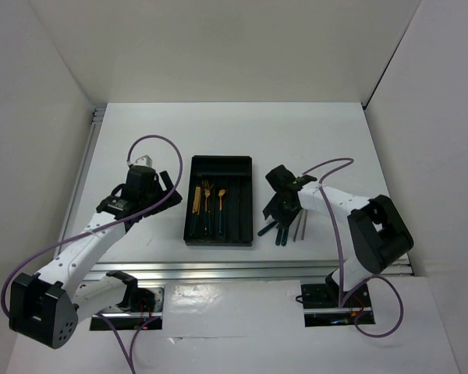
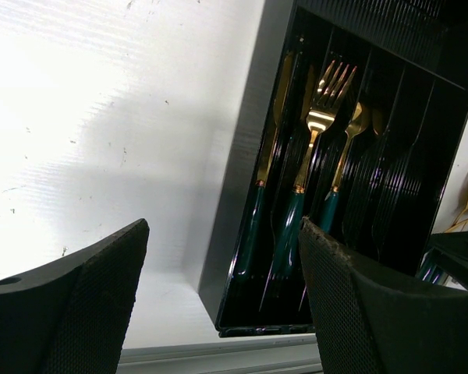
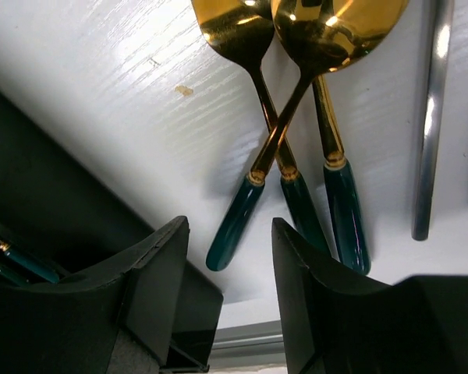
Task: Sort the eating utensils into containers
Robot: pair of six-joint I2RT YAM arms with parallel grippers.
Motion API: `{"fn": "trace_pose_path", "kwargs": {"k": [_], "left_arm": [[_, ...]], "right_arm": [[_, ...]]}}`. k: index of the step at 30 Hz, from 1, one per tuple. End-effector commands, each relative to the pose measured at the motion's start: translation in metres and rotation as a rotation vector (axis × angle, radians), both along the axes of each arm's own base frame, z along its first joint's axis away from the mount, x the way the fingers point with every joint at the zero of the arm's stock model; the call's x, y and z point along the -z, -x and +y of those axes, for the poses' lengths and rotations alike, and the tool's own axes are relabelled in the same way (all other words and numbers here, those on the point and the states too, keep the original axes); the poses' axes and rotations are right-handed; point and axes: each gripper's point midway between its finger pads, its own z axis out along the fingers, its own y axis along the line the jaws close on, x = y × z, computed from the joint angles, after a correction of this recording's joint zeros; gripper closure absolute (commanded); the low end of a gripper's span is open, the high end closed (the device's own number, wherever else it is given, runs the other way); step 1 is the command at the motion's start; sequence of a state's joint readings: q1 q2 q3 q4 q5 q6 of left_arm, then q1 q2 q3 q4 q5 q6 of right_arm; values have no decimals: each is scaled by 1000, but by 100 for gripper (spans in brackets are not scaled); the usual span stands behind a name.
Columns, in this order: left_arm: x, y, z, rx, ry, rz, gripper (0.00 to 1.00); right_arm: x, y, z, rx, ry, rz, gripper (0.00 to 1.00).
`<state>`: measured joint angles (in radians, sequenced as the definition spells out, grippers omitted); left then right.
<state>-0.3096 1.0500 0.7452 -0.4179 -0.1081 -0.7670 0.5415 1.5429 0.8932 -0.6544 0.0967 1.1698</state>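
1. Three spoons are seen crossed on the tabletop, right of the tray, beside two chopsticks.
2. A knife, fork and spoon are laid in the tray's left compartments.
3. The right hand is closing over one spoon handle, with nothing gripped.
4. The left hand is held open and empty, left of the tray.

Top view: looked down from high behind the rig, far off, whole table in frame. Left wrist: sat low and close, faced along the black tray from its near left corner. Right wrist: very close, looked steeply down on spoons beside the tray's right wall. All three shared the tray.
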Motion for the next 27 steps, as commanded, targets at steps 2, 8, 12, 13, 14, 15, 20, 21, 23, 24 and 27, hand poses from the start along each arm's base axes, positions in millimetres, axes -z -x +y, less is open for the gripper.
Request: {"fn": "trace_pose_path", "kwargs": {"k": [2, 8, 12, 13, 14, 15, 20, 21, 23, 24, 27], "left_arm": [[-2, -8, 1, -27, 9, -18, 17], [0, -8, 1, -27, 6, -9, 17], [0, -8, 1, -27, 6, -9, 17], [0, -8, 3, -33, 0, -12, 17], [0, -8, 3, -33, 0, -12, 17], [3, -9, 3, -33, -3, -3, 17], [3, -9, 3, -33, -3, -3, 17], [3, -9, 3, -33, -3, -3, 17], [3, -9, 3, -33, -3, -3, 17], [5, -9, 3, -33, -6, 6, 17], [3, -9, 3, -33, -6, 6, 17]], "right_arm": [[1, -16, 7, -9, 14, -40, 48], [6, -14, 6, -9, 24, -23, 52], [11, -14, 3, -7, 37, -20, 60], [12, -15, 1, -3, 48, -27, 63], [15, -14, 1, -3, 54, -18, 66], [18, -14, -2, 0, 69, -15, 70], [21, -16, -11, 9, 139, 4, 100], [19, -17, -13, 12, 152, 2, 100], [18, -16, -17, 4, 177, 16, 100], [13, -21, -16, -3, 184, 1, 100], [-15, -37, -10, -56, 175, -64, 100]]}}
